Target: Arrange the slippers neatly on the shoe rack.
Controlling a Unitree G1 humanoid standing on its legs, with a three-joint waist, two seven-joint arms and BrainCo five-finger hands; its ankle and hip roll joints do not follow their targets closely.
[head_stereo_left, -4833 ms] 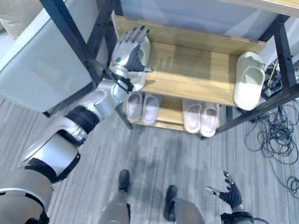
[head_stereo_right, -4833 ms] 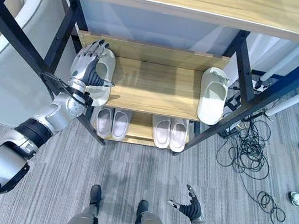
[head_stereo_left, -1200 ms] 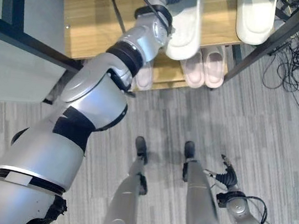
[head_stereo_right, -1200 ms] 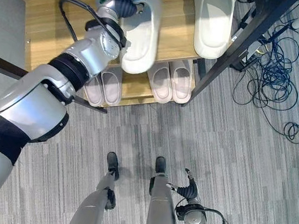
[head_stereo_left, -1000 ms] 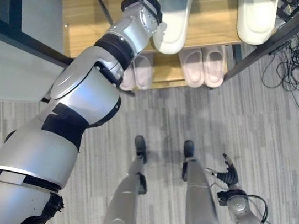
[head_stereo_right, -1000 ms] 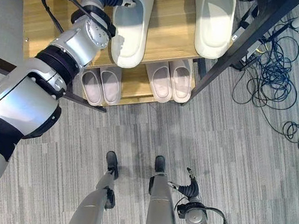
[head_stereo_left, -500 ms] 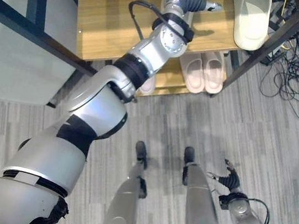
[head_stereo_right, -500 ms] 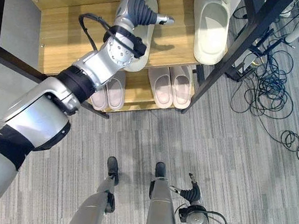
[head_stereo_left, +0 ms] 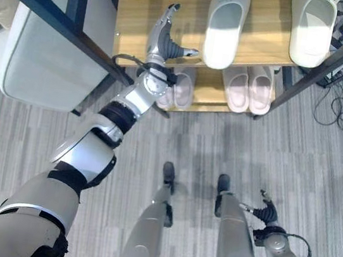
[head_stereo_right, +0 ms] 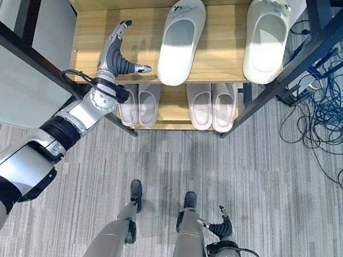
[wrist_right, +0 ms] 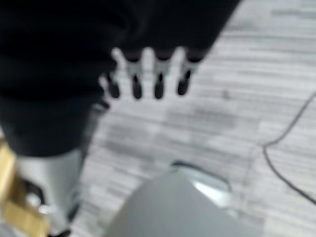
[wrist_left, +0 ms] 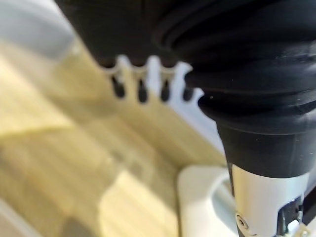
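Left hand (head_stereo_right: 114, 56): raised over the rack (head_stereo_right: 95, 35), above the bare left part of its middle shelf. My fingers were straight and spread, thumb stuck out toward the right; it held nothing and touched no slipper.

Left slipper (head_stereo_right: 181, 31): cream, on the middle shelf just right of my left thumb, the thumb tip near its heel but apart from it. Its heel reached the shelf's front edge, toe pointing toward the back. In the left wrist view its pale edge (wrist_left: 197, 197) lay beside my thumb.

Right slipper (head_stereo_right: 266, 36): cream, same shelf, well to the right of my left hand near the right post, lying roughly parallel to the first, with a wide bare stretch of shelf between the two.

Low pairs: one pale pair (head_stereo_right: 139, 105) on the bottom shelf, directly below my left wrist; a second pair (head_stereo_right: 213, 106) to its right, below the gap between the cream slippers.

Right hand (head_stereo_right: 225, 229): low by my side over the grey floor (head_stereo_right: 301, 204), far from the rack. Fingers loosely straight, empty.

Sofa (head_stereo_left: 38, 52): pale, left of the rack, beyond my left arm.
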